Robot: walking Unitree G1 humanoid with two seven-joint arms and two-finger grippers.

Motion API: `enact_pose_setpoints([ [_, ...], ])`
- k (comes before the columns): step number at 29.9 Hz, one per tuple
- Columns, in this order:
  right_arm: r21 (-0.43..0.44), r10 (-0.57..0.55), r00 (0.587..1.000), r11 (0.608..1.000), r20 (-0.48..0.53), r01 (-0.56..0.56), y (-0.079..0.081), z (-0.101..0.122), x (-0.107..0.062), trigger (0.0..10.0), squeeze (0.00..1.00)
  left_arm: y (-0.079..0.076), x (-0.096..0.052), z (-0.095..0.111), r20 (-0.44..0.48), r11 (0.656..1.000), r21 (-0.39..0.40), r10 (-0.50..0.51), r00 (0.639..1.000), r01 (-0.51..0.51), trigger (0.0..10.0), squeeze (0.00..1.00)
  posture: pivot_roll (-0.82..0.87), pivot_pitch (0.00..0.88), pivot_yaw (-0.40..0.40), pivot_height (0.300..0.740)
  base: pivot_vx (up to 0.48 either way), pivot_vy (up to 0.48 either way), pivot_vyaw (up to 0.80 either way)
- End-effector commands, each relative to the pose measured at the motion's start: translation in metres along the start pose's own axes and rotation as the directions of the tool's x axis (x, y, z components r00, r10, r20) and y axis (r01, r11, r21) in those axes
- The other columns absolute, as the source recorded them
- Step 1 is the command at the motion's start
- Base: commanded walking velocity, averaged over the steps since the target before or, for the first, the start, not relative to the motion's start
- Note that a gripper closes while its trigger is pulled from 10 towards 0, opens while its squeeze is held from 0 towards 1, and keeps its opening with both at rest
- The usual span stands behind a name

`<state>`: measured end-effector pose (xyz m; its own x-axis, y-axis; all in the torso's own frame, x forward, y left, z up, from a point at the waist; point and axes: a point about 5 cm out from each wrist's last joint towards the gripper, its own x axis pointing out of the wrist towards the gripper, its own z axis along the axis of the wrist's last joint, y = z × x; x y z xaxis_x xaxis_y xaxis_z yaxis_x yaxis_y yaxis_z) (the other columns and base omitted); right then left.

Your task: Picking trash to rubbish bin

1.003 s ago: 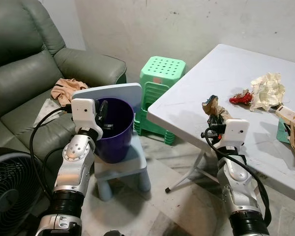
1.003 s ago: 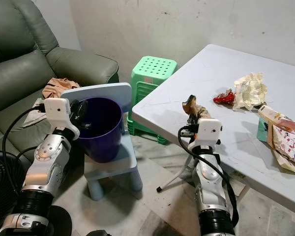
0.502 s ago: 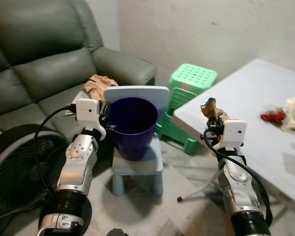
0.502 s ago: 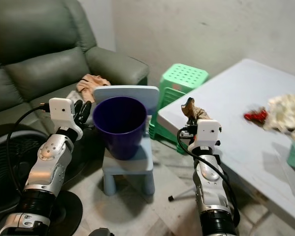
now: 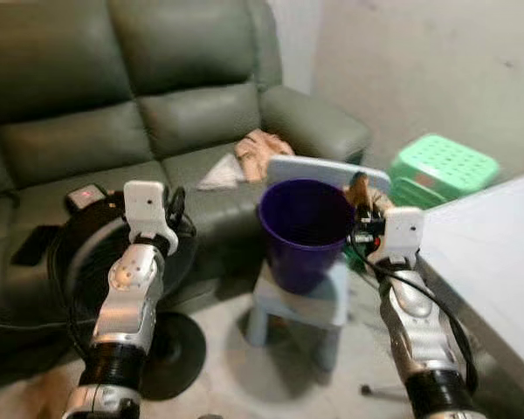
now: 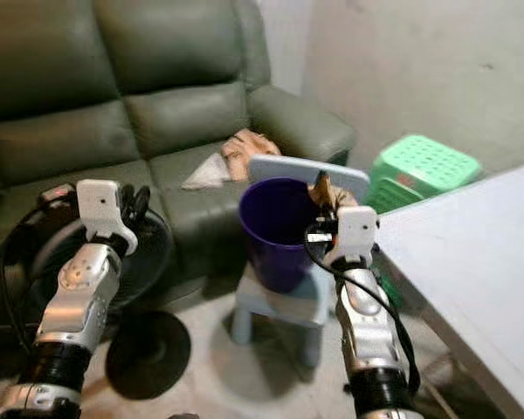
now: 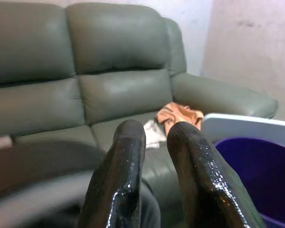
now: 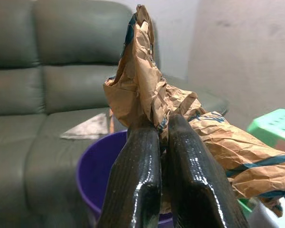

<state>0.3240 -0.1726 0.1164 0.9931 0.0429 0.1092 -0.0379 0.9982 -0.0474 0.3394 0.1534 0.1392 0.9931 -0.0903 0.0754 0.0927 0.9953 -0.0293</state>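
Note:
A purple bin [image 5: 302, 229] stands on a small pale blue chair [image 5: 307, 297] in front of a grey-green sofa. My right gripper [image 5: 363, 208] is shut on a crumpled brown paper wrapper [image 8: 152, 90], held at the bin's right rim, a little above it. The wrapper [image 5: 361, 187] sticks up over the fingers [image 8: 137, 166]. My left gripper [image 5: 173, 202] hangs to the left of the bin, apart from it, in front of a black fan; its fingers [image 7: 128, 161] lie close together with nothing between them.
A black floor fan [image 5: 79, 253] stands low at the left. An orange cloth [image 5: 260, 147] and white paper lie on the sofa [image 5: 157, 105]. A green plastic stool [image 5: 441, 161] stands at the right, beside the white table's edge [image 5: 498, 253].
The camera has swung left: the table with its trash has slid out at the right and the sofa and fan have come in. My right gripper with the wrapper now sits at the bin's rim.

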Motion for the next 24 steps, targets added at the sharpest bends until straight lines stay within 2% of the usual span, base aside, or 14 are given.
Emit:
enact_pose_setpoints([
  [1,0.010,0.006,1.000,1.000,-0.001,-0.006,0.0002,0.0020,0.0020,10.0,0.00,-0.0009,0.0012,0.0031,0.006,1.000,0.012,-0.008,1.000,0.008,10.0,0.00,0.15,0.000,-0.031,0.715,0.000,0.000,0.80],
  [5,0.053,0.001,1.000,0.999,0.007,-0.001,0.0003,0.0032,0.0029,10.0,0.00,-0.0013,0.0022,0.0028,0.001,1.000,-0.006,-0.005,1.000,0.005,10.0,0.00,0.14,0.000,-0.032,0.715,0.000,0.000,0.20],
  [9,0.050,0.007,1.000,0.999,0.010,-0.008,0.0005,0.0040,0.0031,10.0,0.00,-0.0008,0.0025,0.0028,0.003,1.000,-0.029,0.000,1.000,0.000,10.0,0.00,0.14,0.000,-0.030,0.715,0.000,0.000,0.00],
  [24,0.063,0.019,1.000,0.998,0.016,-0.020,0.0016,0.0047,0.0027,10.0,0.00,-0.0005,0.0050,0.0043,0.002,1.000,-0.028,-0.004,1.000,0.004,10.0,0.00,0.13,0.000,-0.023,0.715,0.280,0.000,0.00],
])
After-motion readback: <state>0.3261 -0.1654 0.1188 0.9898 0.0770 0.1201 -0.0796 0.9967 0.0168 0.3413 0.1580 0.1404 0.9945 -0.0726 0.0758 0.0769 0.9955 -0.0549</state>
